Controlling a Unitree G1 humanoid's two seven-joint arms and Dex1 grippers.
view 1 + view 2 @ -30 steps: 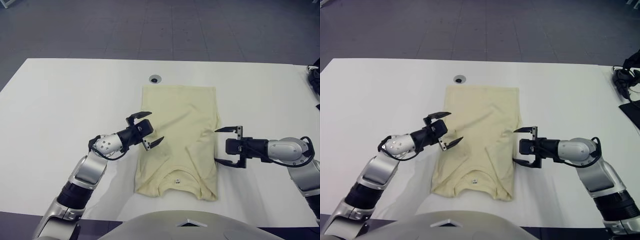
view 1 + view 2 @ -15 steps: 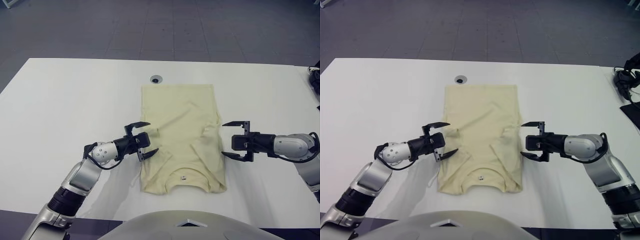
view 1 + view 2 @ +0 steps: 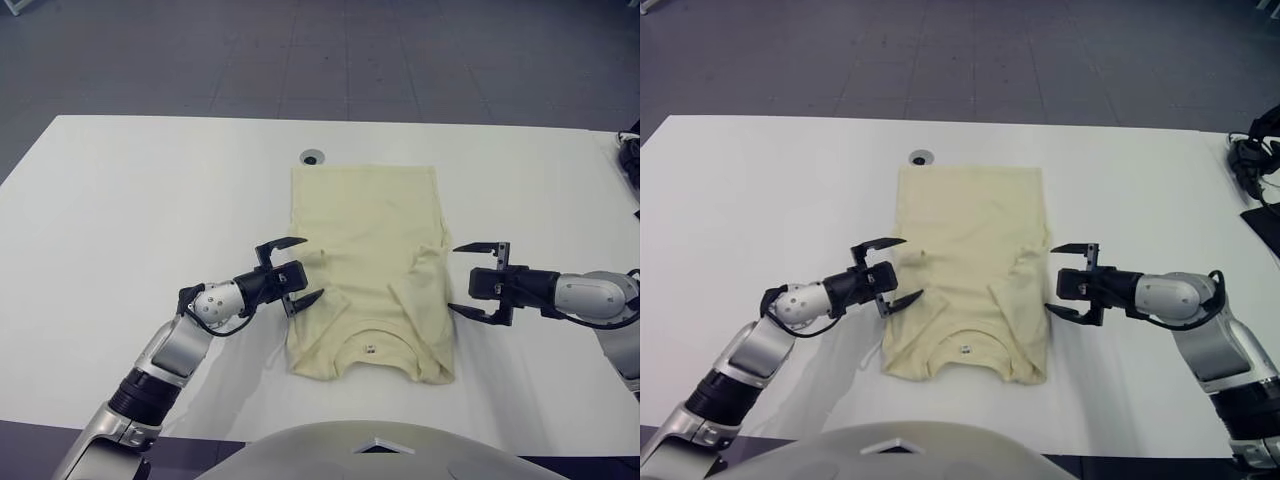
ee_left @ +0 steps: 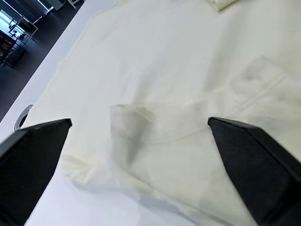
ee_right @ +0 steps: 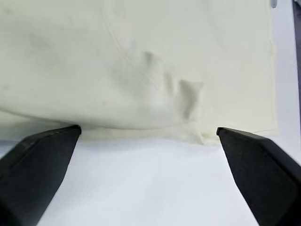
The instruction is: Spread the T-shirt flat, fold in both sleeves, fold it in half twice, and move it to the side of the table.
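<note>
A pale yellow T-shirt [image 3: 368, 255] lies on the white table [image 3: 140, 200] with both sleeves folded in, collar toward the near edge and hem at the far side. My left gripper [image 3: 296, 270] hangs open at the shirt's left edge, just over the folded left sleeve [image 4: 136, 123]. My right gripper [image 3: 482, 281] is open too, just off the shirt's right edge beside the rumpled right sleeve fold [image 5: 186, 96]. Nothing sits between either pair of fingers [image 4: 251, 160].
A round cable grommet [image 3: 312, 157] sits in the table just beyond the hem. Dark cables and gear [image 3: 1250, 150] lie at the table's far right edge. Bare tabletop spreads wide to the left of the shirt.
The camera has not shifted. Both grippers have moved only a little, staying open, and the shirt lies about as wide as before with its sleeves tucked in.
</note>
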